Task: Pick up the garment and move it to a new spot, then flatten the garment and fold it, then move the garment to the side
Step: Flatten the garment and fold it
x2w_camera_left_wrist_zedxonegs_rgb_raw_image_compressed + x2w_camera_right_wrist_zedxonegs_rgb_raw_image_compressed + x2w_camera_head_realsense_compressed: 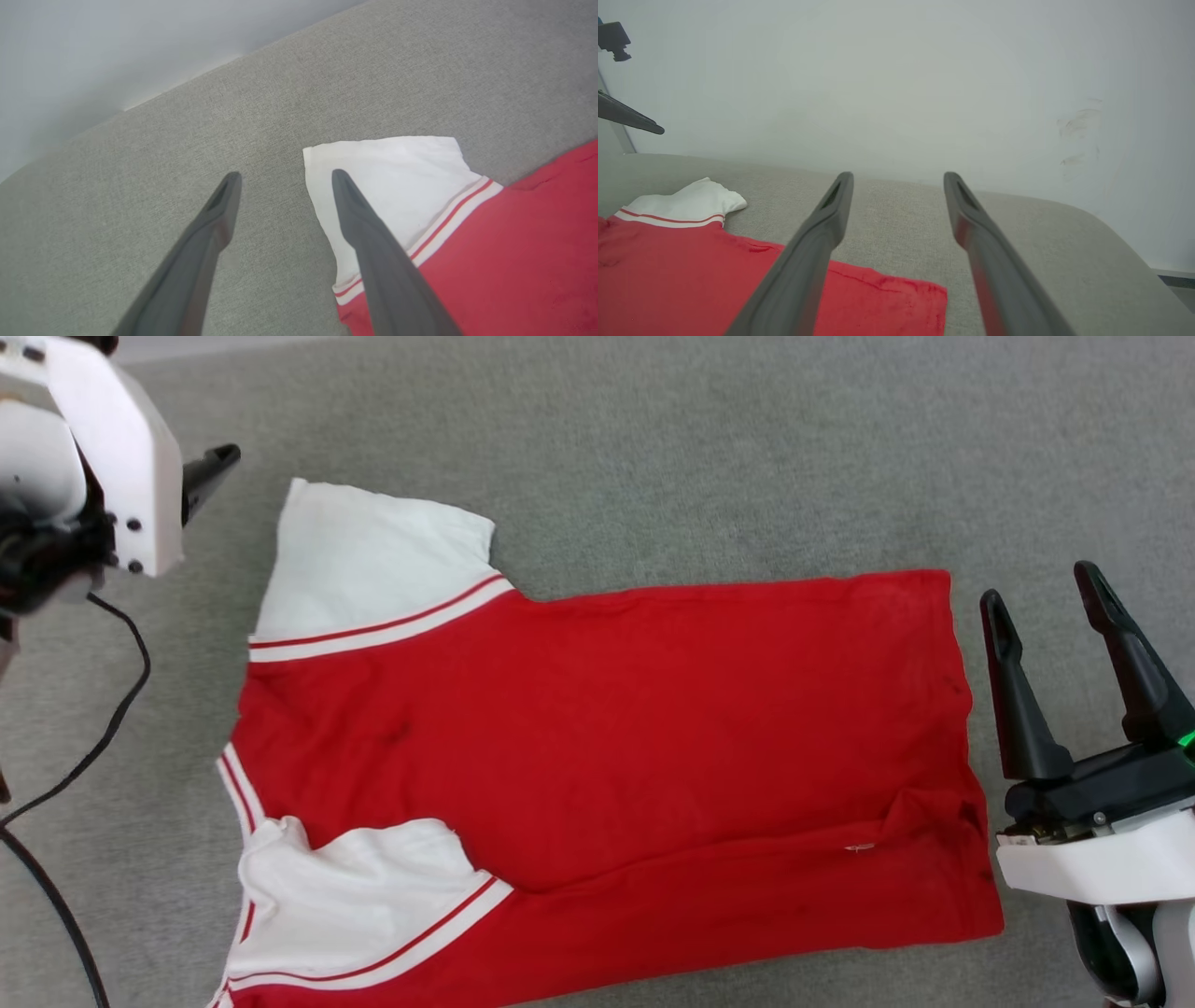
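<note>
Two grippers, both released and holding nothing. Your right gripper [1041, 590] sits just beside the hem of the garment [607, 728], fingers spread. Your left gripper [282, 179] is spread too, near the white sleeve [387, 182]; in its wrist view one finger crosses that sleeve, the other lies over the bare grey surface [140, 186]. Garment lies flat between your grippers, plain red side up, sleeves toward the left one.
</note>
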Controlling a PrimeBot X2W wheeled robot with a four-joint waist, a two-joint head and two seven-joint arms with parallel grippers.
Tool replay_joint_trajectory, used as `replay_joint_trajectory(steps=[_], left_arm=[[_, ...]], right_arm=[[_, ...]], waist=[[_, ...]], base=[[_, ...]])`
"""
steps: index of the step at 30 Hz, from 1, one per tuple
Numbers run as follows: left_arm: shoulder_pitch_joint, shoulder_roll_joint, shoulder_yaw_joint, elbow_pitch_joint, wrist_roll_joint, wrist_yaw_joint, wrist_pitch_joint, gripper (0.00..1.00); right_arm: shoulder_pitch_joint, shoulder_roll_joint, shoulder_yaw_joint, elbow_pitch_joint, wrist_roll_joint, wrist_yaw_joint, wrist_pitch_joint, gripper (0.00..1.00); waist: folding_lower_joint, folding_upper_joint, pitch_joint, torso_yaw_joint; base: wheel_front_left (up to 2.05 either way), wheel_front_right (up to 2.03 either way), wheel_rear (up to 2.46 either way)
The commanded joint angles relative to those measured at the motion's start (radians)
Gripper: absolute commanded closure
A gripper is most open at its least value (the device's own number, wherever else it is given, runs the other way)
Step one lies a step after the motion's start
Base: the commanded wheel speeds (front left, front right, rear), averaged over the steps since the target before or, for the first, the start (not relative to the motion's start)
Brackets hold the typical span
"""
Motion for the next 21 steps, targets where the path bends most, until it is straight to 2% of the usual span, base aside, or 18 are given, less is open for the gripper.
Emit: replay_joint_trajectory(steps=[1,7,12,21], left_arm=[[-0.047,-0.012,-0.003,0.017,-0.022,-0.014,0.062,0.00],[-0.126,-0.025,-0.029,0.050,-0.053,-0.037,0.220,0.00],[-0.180,-0.043,-0.052,0.086,-0.057,-0.041,0.308,0.00],[-0.187,-0.054,-0.141,0.121,-0.020,-0.062,0.383,0.00]], right_arm=[[0.015,0.018,-0.012,-0.006,-0.010,-0.001,-0.012,0.00],[0.006,0.036,-0.007,-0.002,-0.011,-0.001,-0.022,0.00],[-0.025,0.041,0.011,0.012,-0.012,-0.001,-0.026,0.00],[-0.060,0.045,0.026,0.057,-0.012,-0.001,-0.039,0.00]], waist=[[-0.0001,0.0000,0.059,-0.030],[-0.0001,0.0000,0.119,-0.051],[-0.0001,0.0000,0.175,-0.066],[-0.0001,0.0000,0.207,-0.072]], base=[[0.00,0.00,0.00],[0.00,0.00,0.00],[0.00,0.00,0.00],[0.00,0.00,0.00]])
